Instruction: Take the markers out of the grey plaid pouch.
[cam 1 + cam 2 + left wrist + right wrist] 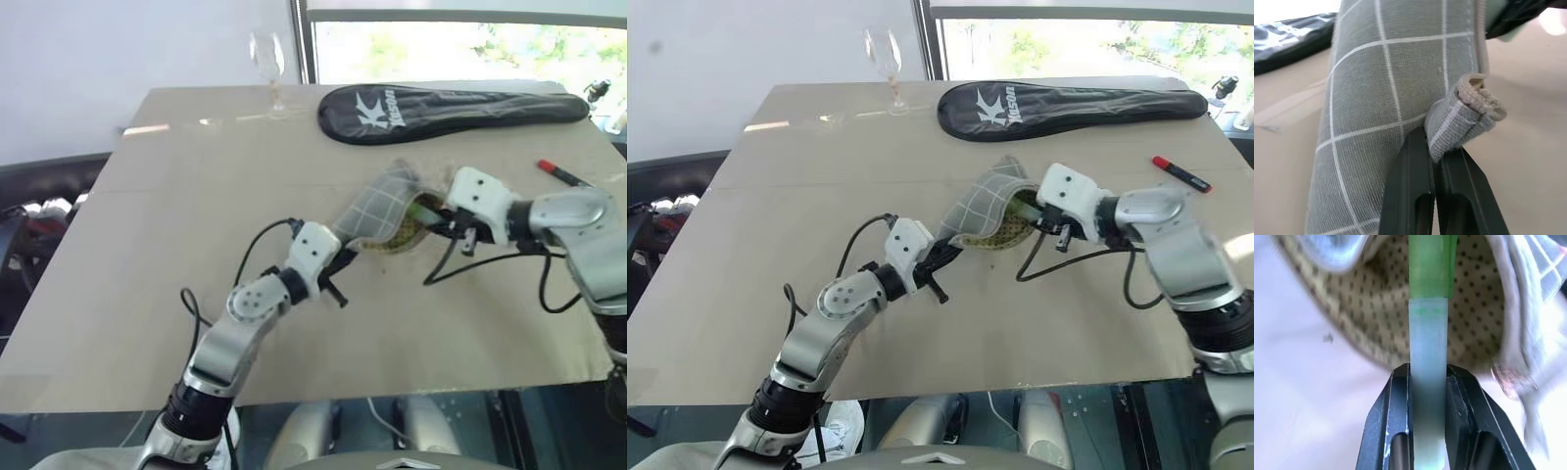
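Note:
The grey plaid pouch [377, 208] is lifted off the middle of the table, its mouth turned toward my right gripper and showing the yellowish dotted lining [1361, 308]. My left gripper [1432, 142] is shut on the pouch's lower corner seam. My right gripper [1427, 372] is shut on the pale barrel of the green-capped marker [1428, 333]. The marker's cap end still points into the pouch mouth. The red-capped marker [560, 173] lies on the table, right of the pouch.
A long black racket cover [451, 111] lies across the back of the table [176, 245]. A wine glass [268, 61] stands at the back, left of the cover. The table's right edge is near the red-capped marker.

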Available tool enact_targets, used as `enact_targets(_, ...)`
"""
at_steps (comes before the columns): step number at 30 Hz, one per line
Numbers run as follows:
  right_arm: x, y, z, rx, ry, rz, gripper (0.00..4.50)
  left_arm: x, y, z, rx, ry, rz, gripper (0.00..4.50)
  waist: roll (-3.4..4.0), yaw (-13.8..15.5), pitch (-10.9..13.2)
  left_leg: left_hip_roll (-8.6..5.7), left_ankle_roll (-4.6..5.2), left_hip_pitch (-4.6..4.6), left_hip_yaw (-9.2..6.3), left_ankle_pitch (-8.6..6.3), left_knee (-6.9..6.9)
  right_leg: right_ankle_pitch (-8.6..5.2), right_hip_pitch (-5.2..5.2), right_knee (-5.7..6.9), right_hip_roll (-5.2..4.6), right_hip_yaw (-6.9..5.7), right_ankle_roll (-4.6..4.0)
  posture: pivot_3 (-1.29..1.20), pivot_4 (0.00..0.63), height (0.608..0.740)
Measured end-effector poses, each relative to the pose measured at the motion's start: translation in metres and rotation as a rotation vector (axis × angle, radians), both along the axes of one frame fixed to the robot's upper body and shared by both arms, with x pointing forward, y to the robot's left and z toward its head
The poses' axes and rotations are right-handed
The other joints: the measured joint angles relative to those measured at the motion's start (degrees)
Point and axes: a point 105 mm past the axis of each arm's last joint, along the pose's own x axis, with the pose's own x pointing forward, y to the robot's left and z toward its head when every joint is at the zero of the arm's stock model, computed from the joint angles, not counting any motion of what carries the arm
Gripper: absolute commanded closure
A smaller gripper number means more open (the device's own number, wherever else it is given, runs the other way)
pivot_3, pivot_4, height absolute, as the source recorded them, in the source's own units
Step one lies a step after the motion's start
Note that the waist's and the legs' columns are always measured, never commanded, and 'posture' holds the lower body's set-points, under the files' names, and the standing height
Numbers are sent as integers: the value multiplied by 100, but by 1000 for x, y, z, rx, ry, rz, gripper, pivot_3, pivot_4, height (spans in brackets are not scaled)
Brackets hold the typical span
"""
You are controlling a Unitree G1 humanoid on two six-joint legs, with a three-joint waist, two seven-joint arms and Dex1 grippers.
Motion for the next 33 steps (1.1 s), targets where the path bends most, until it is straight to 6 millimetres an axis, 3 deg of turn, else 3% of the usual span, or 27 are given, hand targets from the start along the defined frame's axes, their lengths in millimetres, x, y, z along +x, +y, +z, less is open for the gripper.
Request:
enact_targets(3,-4,-20,0,-45,21,-42,4190,5,7,-1,8,-14,43,4500,0,2,0,0,0,0,0,0,0,0,0,0,0,1,0,0,150,740)
enact_targets(8,-9,-73,-29,-158,133,-185,4190,11,26,1,13,-41,121,4500,0,2,0,0,0,-1,4,0,1,0,1,-4,-2,1,0,0,150,740)
enact_targets(12,5,-114,-46,-188,121,-358,4190,9,32,-5,25,-32,137,4500,0,-10,0,1,0,6,14,0,0,0,0,6,0,8,0,0,150,740)
enact_targets(14,13,-138,-52,-219,83,-446,3085,8,40,-8,36,-29,159,4500,1,-3,0,1,0,5,13,0,0,0,-2,7,0,7,0,0,150,740)
enact_targets(15,15,-142,-53,-217,73,-460,2764,8,43,-7,38,-32,168,4500,0,-3,0,2,0,5,13,0,0,0,-2,7,1,8,0,0,150,740)
enact_targets(19,21,-140,-53,-156,34,-456,848,8,53,-8,56,-38,195,4500,1,-12,0,2,0,6,16,0,0,0,-2,7,1,11,0,0,150,740)
enact_targets(25,28,-130,-28,93,-39,-476,848,8,78,-8,102,-59,265,4500,1,-1,0,2,0,5,12,0,0,0,0,7,2,13,0,0,150,740)
enact_targets(28,22,-123,-18,230,-57,-460,819,5,86,-9,127,-74,279,3613,1,7,0,2,0,3,5,0,-2,0,2,1,1,19,0,0,150,740)
enact_targets(29,14,-118,-18,306,-50,-443,819,4,89,-9,131,-78,288,3099,-3,27,-3,3,0,-1,-7,0,-5,0,4,-7,1,14,0,0,150,740)
enact_targets(31,-2,-108,-30,409,6,-408,819,-3,100,-14,136,-66,332,2241,-4,29,-3,3,1,-4,-7,-1,-8,0,4,-17,1,15,0,0,150,740)
enact_targets(33,-22,-107,-50,500,90,-405,819,-16,107,-20,116,-27,371,2241,-1,22,-2,1,8,-7,-2,-5,-8,0,5,-21,-2,20,1,0,150,740)
